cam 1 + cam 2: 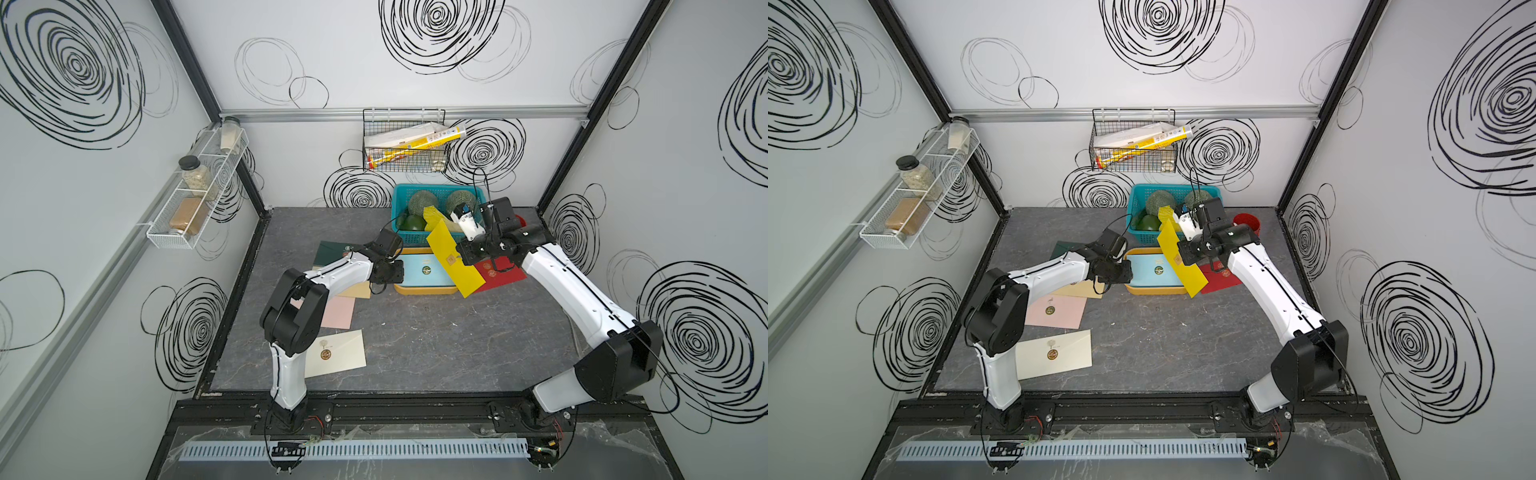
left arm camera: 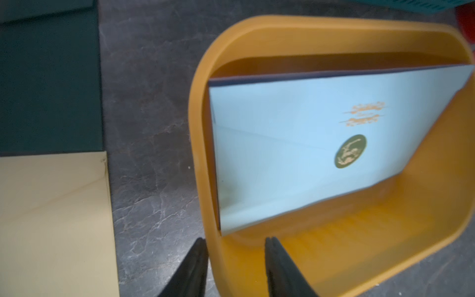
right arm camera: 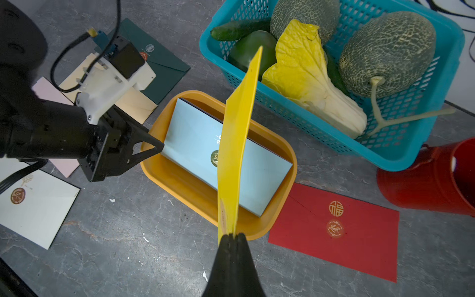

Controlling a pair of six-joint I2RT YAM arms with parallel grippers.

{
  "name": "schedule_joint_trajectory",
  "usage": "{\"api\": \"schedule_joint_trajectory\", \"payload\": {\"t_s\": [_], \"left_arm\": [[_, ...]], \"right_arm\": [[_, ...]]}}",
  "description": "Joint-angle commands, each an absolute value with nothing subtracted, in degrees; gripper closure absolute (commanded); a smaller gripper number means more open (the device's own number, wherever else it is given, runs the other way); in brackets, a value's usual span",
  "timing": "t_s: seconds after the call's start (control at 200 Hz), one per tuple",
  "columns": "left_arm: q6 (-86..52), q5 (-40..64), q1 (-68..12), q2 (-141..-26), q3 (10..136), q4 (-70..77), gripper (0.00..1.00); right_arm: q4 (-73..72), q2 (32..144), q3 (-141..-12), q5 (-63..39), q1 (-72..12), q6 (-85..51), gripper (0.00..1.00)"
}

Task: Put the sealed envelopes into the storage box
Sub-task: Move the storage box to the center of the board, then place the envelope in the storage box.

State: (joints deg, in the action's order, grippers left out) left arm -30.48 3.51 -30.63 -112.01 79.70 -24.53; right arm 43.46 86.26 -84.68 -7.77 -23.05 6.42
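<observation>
Counter: a dark grey marbled counter (image 1: 436, 345) is carrying all the things, with one robot arm reaching in from each front corner.

Storage box: a shallow mustard-yellow plastic tub (image 1: 424, 289) (image 1: 1154, 290) (image 3: 180, 185) is sitting towards the back middle of the counter, just in front of a teal perforated plastic basket (image 1: 399, 195) (image 3: 411, 144) of melons and greens.

Inside the tub: a light blue paper envelope (image 1: 428, 272) (image 2: 295, 154) (image 3: 195, 144) is lying seal-up, with a thin navy edge (image 2: 257, 78) showing just beneath it.

Right fingers: the right fingers (image 3: 226, 257) are pressing closed on the edge of a bright yellow paper envelope (image 1: 451, 257) (image 1: 1179, 262) (image 3: 236, 144), holding it tilted in the air above the tub.

Left fingers: the left fingers (image 2: 279, 270) are standing apart over the tub's short left wall, one outside it and one inside, gripping nothing.

Waiting on the right: a red paper envelope (image 1: 498, 274) (image 3: 334, 231) is lying flat on the counter just beside the tub.

Waiting on the left: a dark green paper envelope (image 1: 1064, 248) (image 3: 164, 64), a tan paper envelope (image 1: 1077, 291) (image 2: 51, 218) and a pink paper envelope (image 1: 1059, 311) are overlapping in a loose row beside the tub; a cream paper envelope (image 1: 1059, 353) (image 3: 36, 205) is lying apart, nearer the front.

Nearby: a red metal cup (image 1: 1246, 222) (image 3: 424, 185) is standing beside the basket.
</observation>
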Motion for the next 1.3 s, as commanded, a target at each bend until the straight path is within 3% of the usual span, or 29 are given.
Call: {"api": "schedule_joint_trajectory", "payload": {"t_s": [0.0, 0.13, 0.21, 0.491, 0.896, 1.292], "left_arm": [[-30.04, 0.68, -29.93, -113.14, 79.73, -25.36, 0.67], [-28.22, 0.07, -29.76, -112.91, 78.78, -25.98, 0.87], [-26.19, -0.26, -29.73, -110.74, 77.07, -26.45, 0.92], [-18.68, -1.69, -28.84, -106.25, 74.29, -30.45, 0.93], [-12.49, 5.6, -25.93, -104.93, 75.41, -29.76, 0.95], [-13.31, 5.9, -25.95, -103.68, 74.05, -29.49, 0.95]], "right_arm": [[45.25, 85.29, -87.27, -10.86, -23.03, 10.15, 1.0], [49.36, 87.64, -89.58, -15.9, -23.27, 17.21, 1.0], [51.16, 89.75, -91.82, -16.74, -23.79, 22.36, 1.0], [53.08, 96.18, -95.24, -18.96, -27.65, 32.24, 1.0], [53.97, 106.82, -97.45, -19.42, -30.28, 36.15, 1.0], [47.53, 112.34, -103.15, -10.43, -31.9, 33.1, 1.0]]}}
